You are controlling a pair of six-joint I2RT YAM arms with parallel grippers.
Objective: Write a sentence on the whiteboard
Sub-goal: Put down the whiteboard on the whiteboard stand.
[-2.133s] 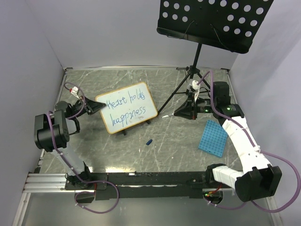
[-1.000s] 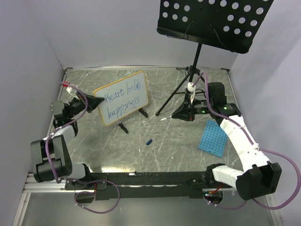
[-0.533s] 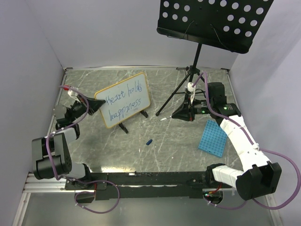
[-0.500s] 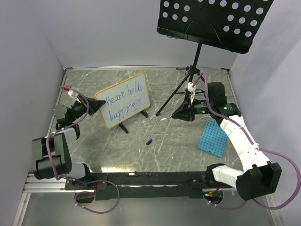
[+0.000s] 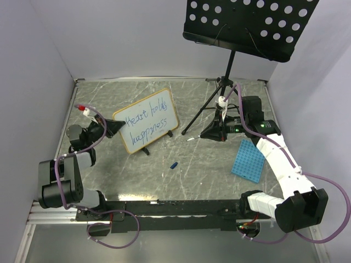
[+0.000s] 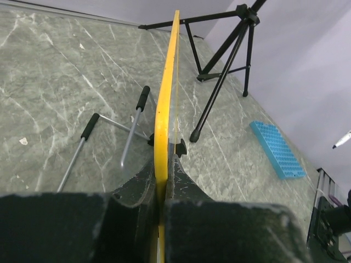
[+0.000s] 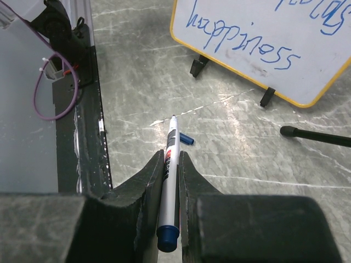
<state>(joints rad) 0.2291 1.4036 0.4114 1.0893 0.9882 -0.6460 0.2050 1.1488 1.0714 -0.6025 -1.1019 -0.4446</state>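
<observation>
whiteboard [image 5: 170, 124], blue sentence [image 5: 147, 130] "heart holds happiness", left end effector [image 6: 162, 170] gripping edge

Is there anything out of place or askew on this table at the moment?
Yes. A small blue cap lies loose on the table, apart from the marker, which the right gripper holds with its tip bare. The whiteboard also sits askew, with the left gripper clamped on one edge.

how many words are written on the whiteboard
3. On the whiteboard, "heart" and "holds" share the upper line, and "happiness" sits alone on the lower line. The right wrist view cuts off most of the upper line.
</observation>
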